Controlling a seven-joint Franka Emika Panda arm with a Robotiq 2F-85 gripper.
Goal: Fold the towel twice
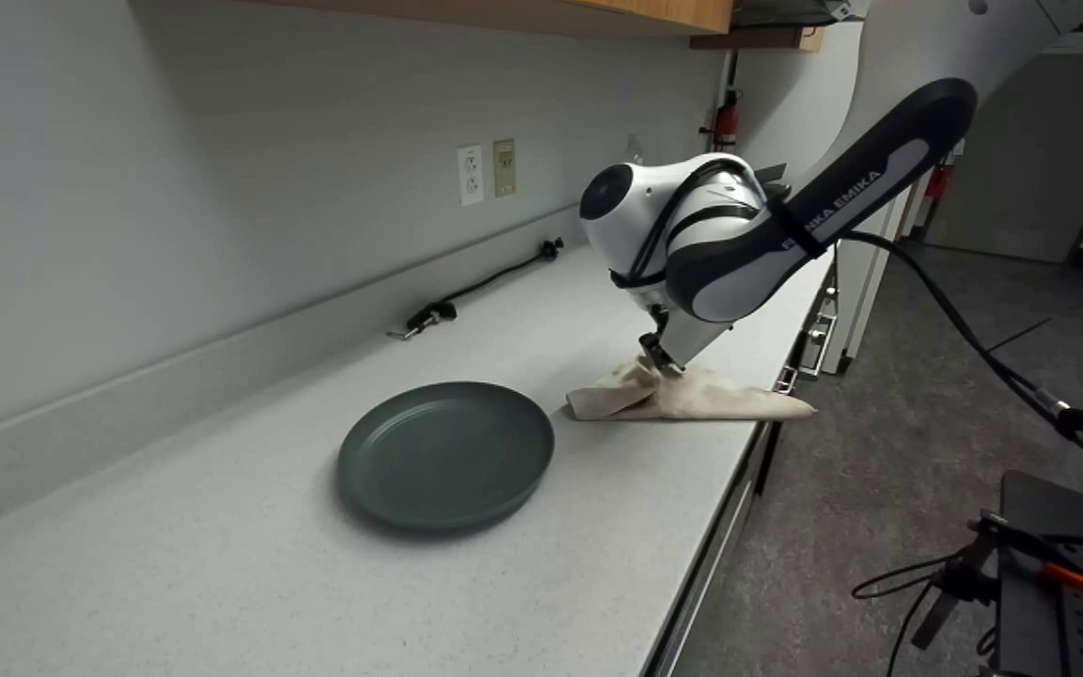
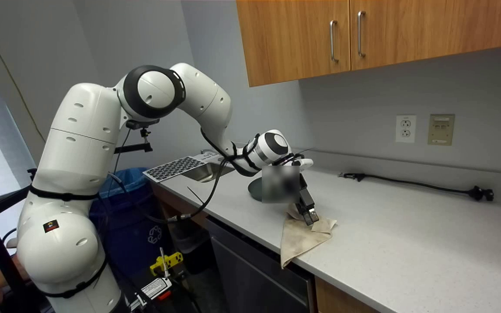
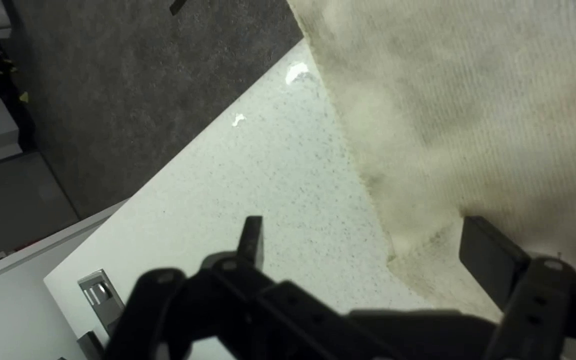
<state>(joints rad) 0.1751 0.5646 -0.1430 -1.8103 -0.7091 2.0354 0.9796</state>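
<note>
The towel is a rumpled cream-beige cloth on the counter in both exterior views (image 1: 739, 400) (image 2: 297, 239). A corner hangs over the front edge, and its far part is bunched with a folded-over flap. My gripper (image 1: 662, 359) is tilted down at the bunched part; it also shows in an exterior view (image 2: 310, 216). In the wrist view the gripper (image 3: 360, 222) is open, its two fingers wide apart. One finger touches or presses into the towel (image 3: 443, 110), and the other is over bare counter. The towel's edge and a small fold lie between the fingers, not gripped.
A dark green round plate (image 1: 447, 456) stands beside the towel; the arm partly hides it in an exterior view (image 2: 255, 188). A black cable with clamps (image 1: 494, 280) lies along the wall. Wooden cabinets (image 2: 294, 39) hang above. A sink (image 2: 207, 173) is at the counter's end.
</note>
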